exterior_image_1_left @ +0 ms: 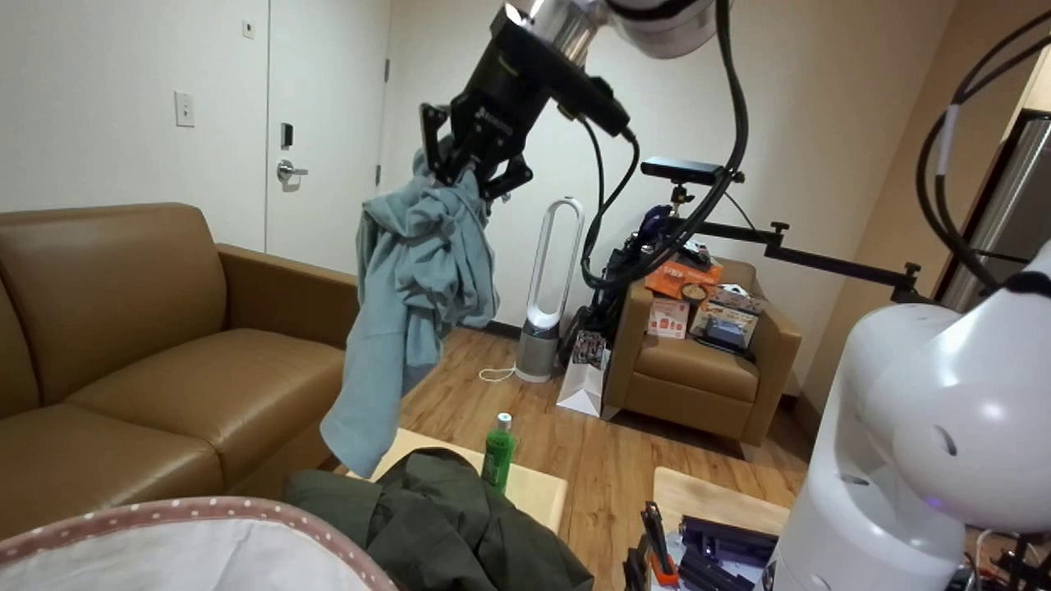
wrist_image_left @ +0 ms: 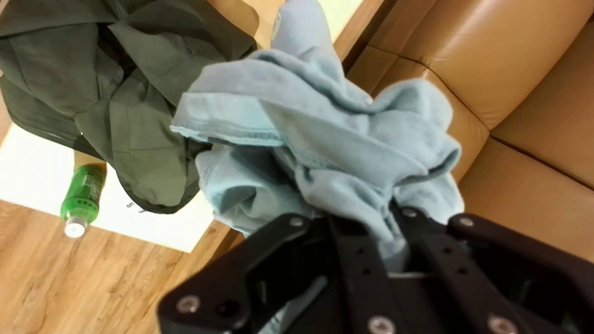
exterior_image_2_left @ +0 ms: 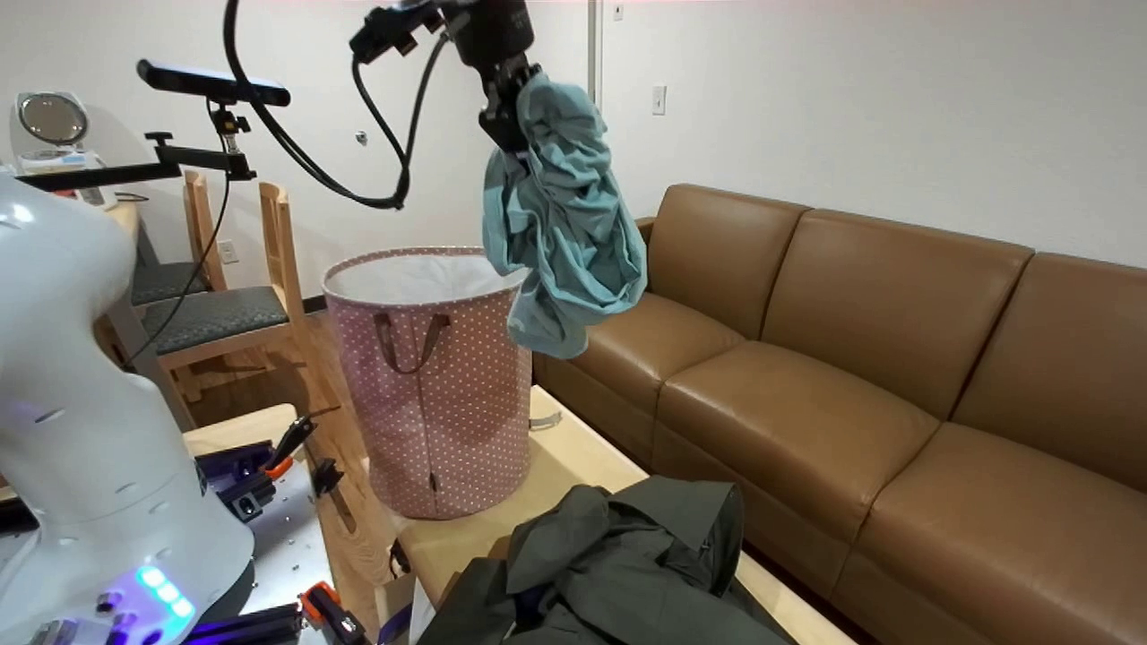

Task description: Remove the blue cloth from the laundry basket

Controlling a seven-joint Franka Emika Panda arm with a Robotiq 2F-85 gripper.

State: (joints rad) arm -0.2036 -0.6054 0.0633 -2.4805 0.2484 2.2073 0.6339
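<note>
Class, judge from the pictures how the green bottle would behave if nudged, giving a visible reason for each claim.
The green bottle would probably tip if pushed near its white cap, since it stands upright and looks taller than wide. Once down, it might well roll, as its sides look rounded.

Blue cloth (exterior_image_2_left: 570, 215) (perhaps greyish), dotted basket (exterior_image_2_left: 475, 394)

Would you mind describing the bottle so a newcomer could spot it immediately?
Beside the brown sofa is a pale wooden table bearing a heap of dark green cloth. The bottle stands by that heap; its brighter green and pale cap set it apart from the cloth.
</note>
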